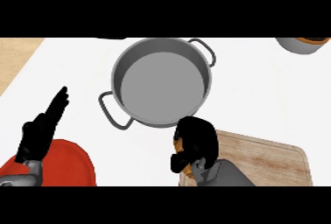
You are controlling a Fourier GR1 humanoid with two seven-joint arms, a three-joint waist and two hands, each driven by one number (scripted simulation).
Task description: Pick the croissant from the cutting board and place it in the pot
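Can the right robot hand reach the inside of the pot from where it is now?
Probably yes. The right robot hand, curled around the croissant, is just beside the pot rim, and nothing stands between them.

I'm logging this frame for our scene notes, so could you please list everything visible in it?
pot: one, grey metal with two handles, nothing inside, upper middle of the counter
cutting board: one, light wood, lower right
croissant: one, brown, mostly hidden in the right hand, at the board's left edge
red plate: one, red, lower left
plant pot: one, grey with dark brown contents, top right corner, cut off by the edge
counter: one, white, with a wood strip at upper left
left hand: black, open, fingers up, resting at left
right hand: black, curled round the croissant, just below the pot
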